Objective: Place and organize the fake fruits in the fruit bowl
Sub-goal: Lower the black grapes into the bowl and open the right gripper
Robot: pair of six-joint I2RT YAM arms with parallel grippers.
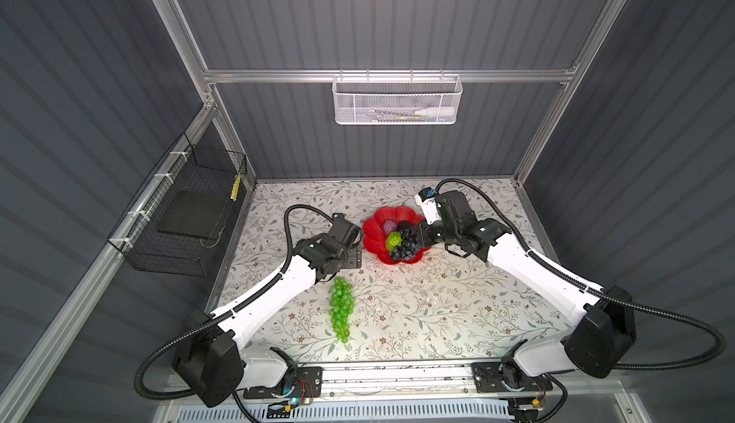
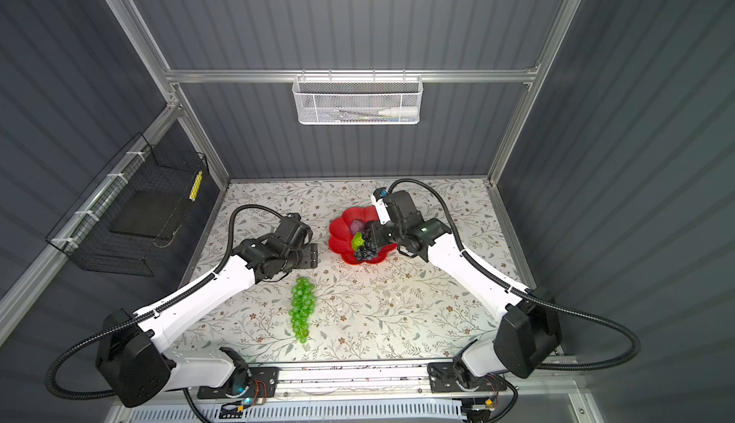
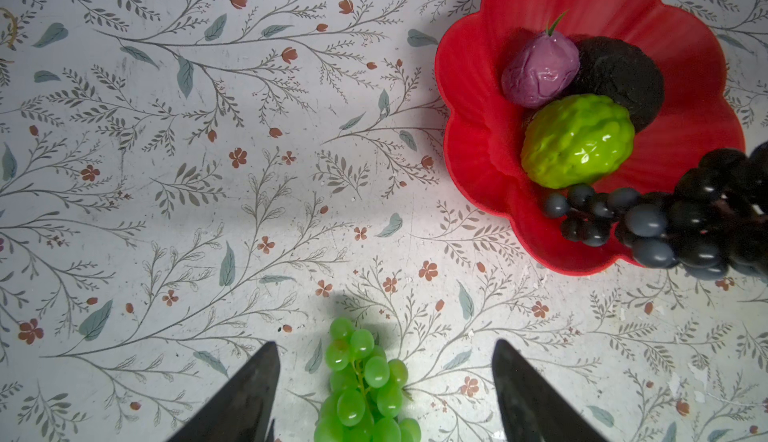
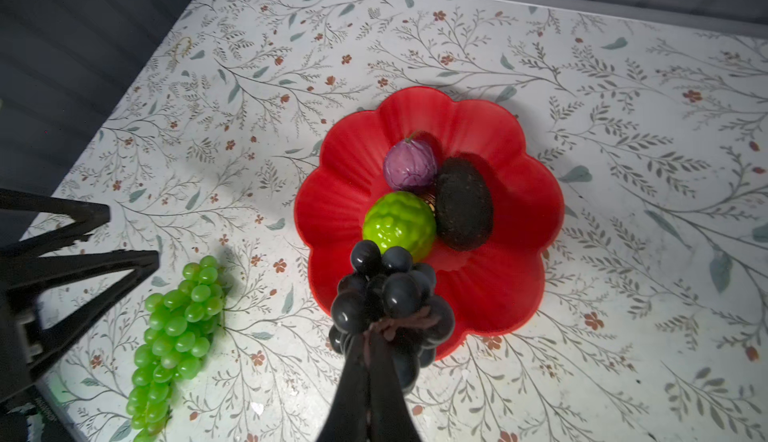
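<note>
My right pincer (image 4: 376, 336) clamped on dark grape bunch (image 4: 386, 290), hanging over near rim of red fruit bowl (image 4: 498, 294). Left pincer (image 3: 384, 343) wide, empty, by far end of green grape bunch (image 1: 341, 309), which lies on surface (image 1: 437, 313) near-left of bowl. Risk as I judge it: released this close to rim, dark bunch drapes over edge and slides out.

No legible text anywhere. Perhaps faint print on the yellow tag (image 1: 236, 187) of the black wire basket (image 1: 175, 218) and on the white wrist piece (image 1: 428, 206), too small to read.
</note>
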